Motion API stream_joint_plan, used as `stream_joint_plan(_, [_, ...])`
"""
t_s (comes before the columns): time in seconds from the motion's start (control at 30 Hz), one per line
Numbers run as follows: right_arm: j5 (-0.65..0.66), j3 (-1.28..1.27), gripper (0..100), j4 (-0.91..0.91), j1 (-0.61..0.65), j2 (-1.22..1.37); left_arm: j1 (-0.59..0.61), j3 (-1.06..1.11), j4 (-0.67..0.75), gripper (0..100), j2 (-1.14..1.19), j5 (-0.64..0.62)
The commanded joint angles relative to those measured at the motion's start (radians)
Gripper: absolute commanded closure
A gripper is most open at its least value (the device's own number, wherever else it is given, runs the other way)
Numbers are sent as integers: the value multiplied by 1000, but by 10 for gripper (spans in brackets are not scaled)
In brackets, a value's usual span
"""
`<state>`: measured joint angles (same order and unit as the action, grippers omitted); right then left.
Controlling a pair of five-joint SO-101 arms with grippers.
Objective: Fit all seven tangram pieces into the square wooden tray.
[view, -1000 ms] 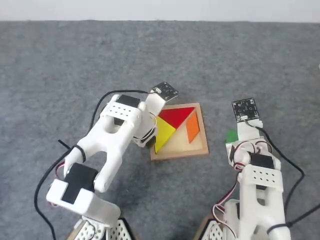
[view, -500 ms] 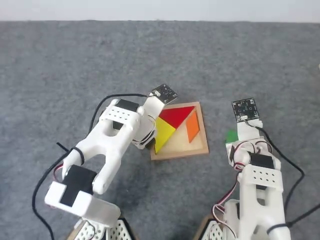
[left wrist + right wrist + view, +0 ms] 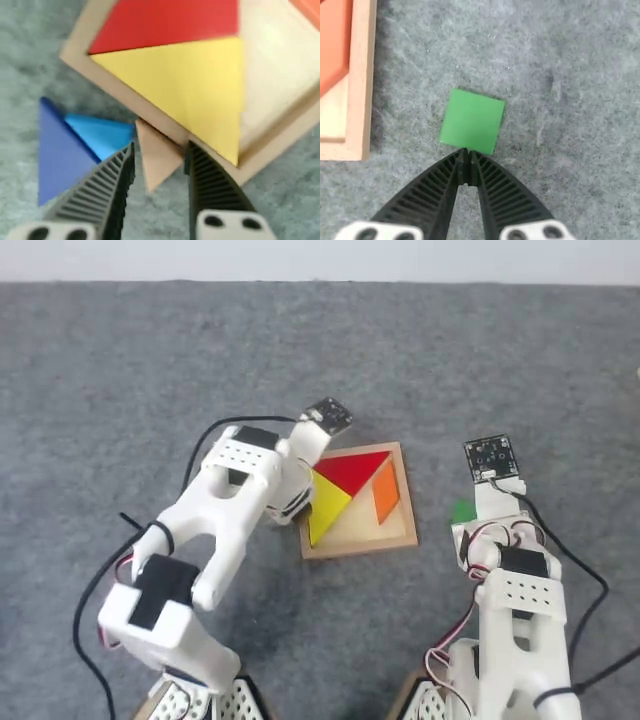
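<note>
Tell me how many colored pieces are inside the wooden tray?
3. The red triangle lies at the far edge, the yellow triangle touches it on the near-left side, and the orange piece sits toward the right. None looks hidden.

- Grey, felt-like counter [image 3: 120, 370], its surface rough and mottled with fibres.
- Pale wall strip [image 3: 320, 258] running along the counter's far edge.

Looks like a robotics lab: two cabled white arms [image 3: 225, 520] on a grey felt-covered table [image 3: 120, 370], with a bare wall [image 3: 300, 258] behind.
</note>
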<state>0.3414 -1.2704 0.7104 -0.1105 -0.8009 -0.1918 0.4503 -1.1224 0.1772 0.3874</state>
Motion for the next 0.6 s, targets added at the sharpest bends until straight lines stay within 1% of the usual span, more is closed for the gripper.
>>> stream_joint_plan(0.0, [12,5,990,-19,5,-28,63,-30,9,855,25,26])
stream_joint_plan(0.07, [12,5,990,-19,5,-28,80,-24,9,855,25,54])
stream_joint_plan(0.27, [12,5,990,-21,5,-28,146,-28,9,855,15,64])
stream_joint_plan(0.37, [12,5,990,-24,5,-28,133,-25,-23,855,15,86])
stream_joint_plan(0.47, [12,3,990,-24,5,-28,110,-21,-57,855,15,86])
stream_joint_plan(0.57, [12,3,990,-24,5,-28,112,-21,-71,855,15,81])
